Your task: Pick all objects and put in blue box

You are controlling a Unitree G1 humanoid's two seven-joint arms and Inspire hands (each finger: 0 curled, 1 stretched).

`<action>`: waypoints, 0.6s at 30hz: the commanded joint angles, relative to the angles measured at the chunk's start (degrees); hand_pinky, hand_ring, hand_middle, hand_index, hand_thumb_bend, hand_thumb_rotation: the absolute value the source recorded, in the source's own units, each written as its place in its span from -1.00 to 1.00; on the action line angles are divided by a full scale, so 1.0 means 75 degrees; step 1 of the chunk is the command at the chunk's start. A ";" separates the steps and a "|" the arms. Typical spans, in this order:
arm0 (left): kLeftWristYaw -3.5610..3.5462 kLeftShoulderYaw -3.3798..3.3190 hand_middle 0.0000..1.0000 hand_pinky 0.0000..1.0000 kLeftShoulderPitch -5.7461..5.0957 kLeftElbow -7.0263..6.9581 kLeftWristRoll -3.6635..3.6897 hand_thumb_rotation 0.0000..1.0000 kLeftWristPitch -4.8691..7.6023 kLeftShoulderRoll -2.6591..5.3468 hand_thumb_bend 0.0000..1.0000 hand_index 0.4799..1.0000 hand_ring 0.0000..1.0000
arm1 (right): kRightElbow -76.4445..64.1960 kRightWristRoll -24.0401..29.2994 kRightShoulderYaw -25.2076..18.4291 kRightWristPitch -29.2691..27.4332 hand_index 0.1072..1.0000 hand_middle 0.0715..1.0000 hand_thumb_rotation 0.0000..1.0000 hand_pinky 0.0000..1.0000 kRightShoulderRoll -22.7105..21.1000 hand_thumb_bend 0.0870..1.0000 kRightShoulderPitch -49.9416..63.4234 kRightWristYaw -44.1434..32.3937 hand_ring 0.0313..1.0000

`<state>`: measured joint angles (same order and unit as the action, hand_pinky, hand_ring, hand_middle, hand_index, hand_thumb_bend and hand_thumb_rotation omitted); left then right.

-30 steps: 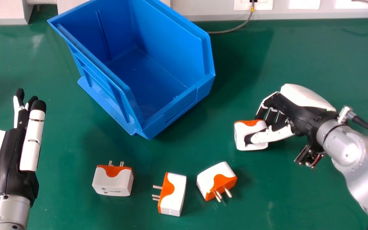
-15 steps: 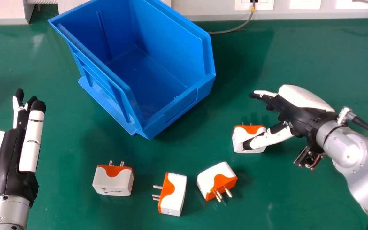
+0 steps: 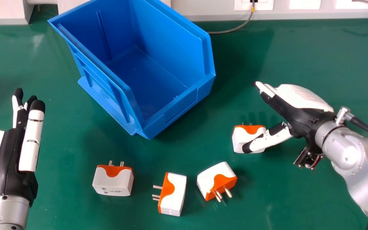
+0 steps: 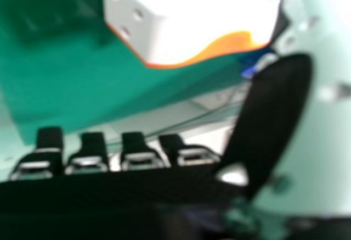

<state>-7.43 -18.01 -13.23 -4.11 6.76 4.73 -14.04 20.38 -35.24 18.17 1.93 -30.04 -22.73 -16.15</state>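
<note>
In the head view my right hand (image 3: 299,111) is open, its fingers straight and its thumb over the near side of a white-and-orange plug adapter (image 3: 242,137) on the table. The right hand view has that adapter (image 4: 208,26) beside the thumb of my right hand (image 4: 279,113). Three more adapters lie nearer: one at the left (image 3: 113,183), one in the middle (image 3: 176,195) and one to its right (image 3: 211,175). The blue box (image 3: 177,108) stands farther back, its visible floor bare. My left hand (image 3: 6,153) rests open at the left.
Behind the green table (image 3: 299,57) runs a pale wall strip with sockets (image 3: 253,5). A grey cable (image 3: 232,29) hangs from a socket to the table behind the box. Bare table lies between the box and my right hand.
My right hand's fingers have uncurled and straightened away from the adapter. The adapter has tipped slightly, its orange face and pins now showing more. My left hand has barely moved.
</note>
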 commanded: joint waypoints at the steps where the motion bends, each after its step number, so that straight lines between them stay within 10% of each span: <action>1: 0.0015 -0.0062 1.00 1.00 0.0025 -0.0191 -0.0004 1.00 0.0085 -0.0056 -0.18 1.00 1.00 | -0.0167 -0.0029 -0.0043 -0.0055 1.00 1.00 -0.17 0.93 -0.0166 0.47 -0.0046 0.0035 1.00; 18: 0.0074 -0.0041 1.00 1.00 -0.0051 -0.0464 -0.0026 1.00 -0.0068 -0.0006 -0.17 1.00 1.00 | 0.0088 -0.0107 0.0295 -0.0591 1.00 1.00 -0.28 0.93 -0.0196 0.40 -0.0117 -0.0434 1.00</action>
<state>-7.29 -18.00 -13.38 -5.82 6.74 4.11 -14.01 21.01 -36.49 20.54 -1.68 -30.70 -22.53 -19.30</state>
